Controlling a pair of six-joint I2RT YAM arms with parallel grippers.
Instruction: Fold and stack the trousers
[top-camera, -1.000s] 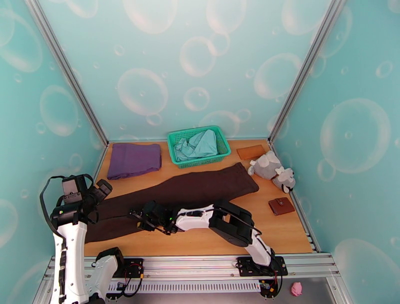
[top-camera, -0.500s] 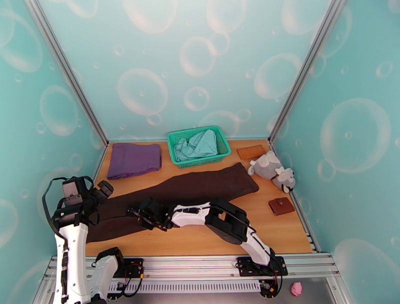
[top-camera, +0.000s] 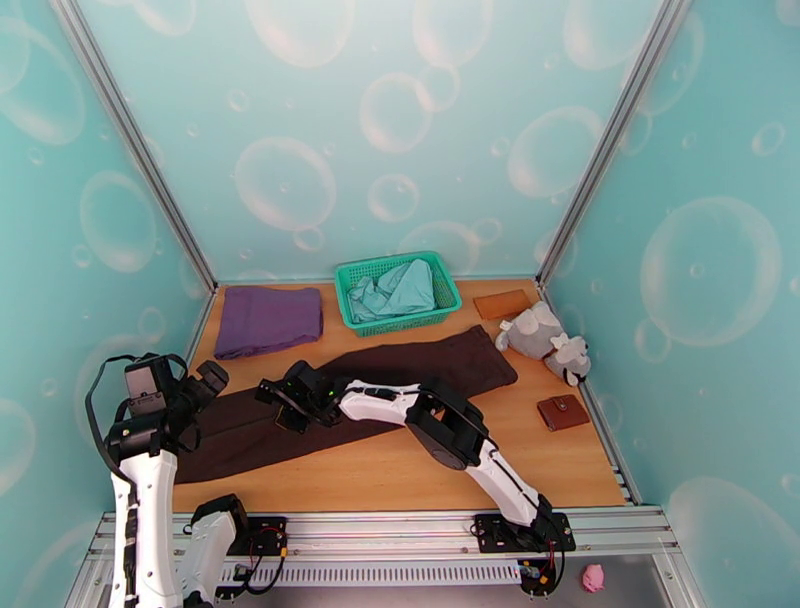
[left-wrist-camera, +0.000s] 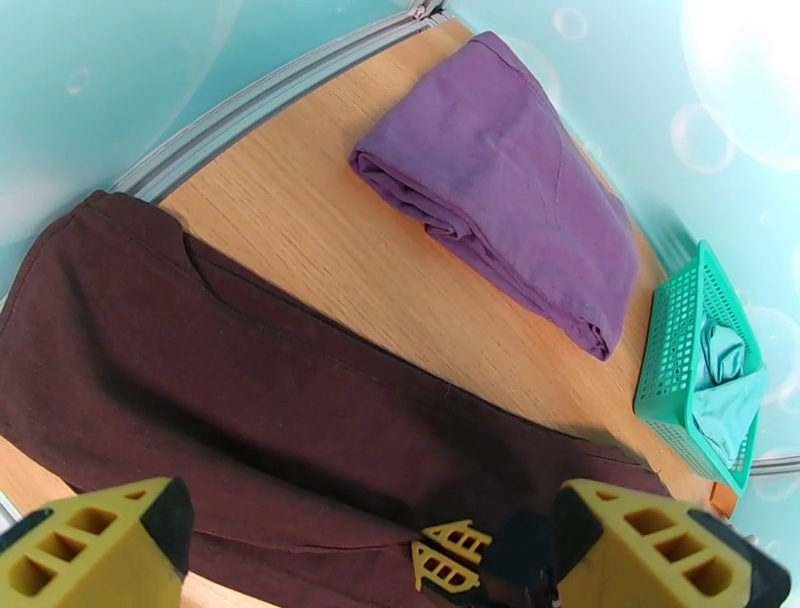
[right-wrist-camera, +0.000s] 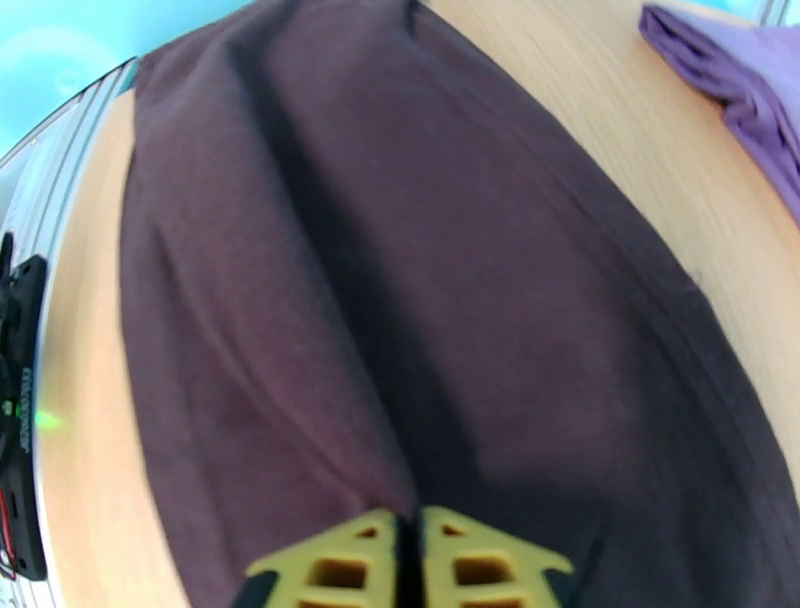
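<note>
The trousers (top-camera: 450, 362) lay flat at full length, slanting across the table (top-camera: 400, 482) from near left to far right, just in front of the green basket (top-camera: 400, 320) and the purple cloth (top-camera: 268, 320); the lengthwise fold was already made, so I judged the next fold to be in hand. The right gripper (top-camera: 280, 400) sat low on the cloth toward the waist end, its fingertips pressed together on what looked like a raised ridge of brown fabric (the wrist view showed a crease running straight into them); the left gripper (top-camera: 207, 380) hung over the waist end with jaws spread wide, gripping nothing. Next, the left probably needed its own pinch on the waist edge; then both could carry that end toward the hems without dragging.
</note>
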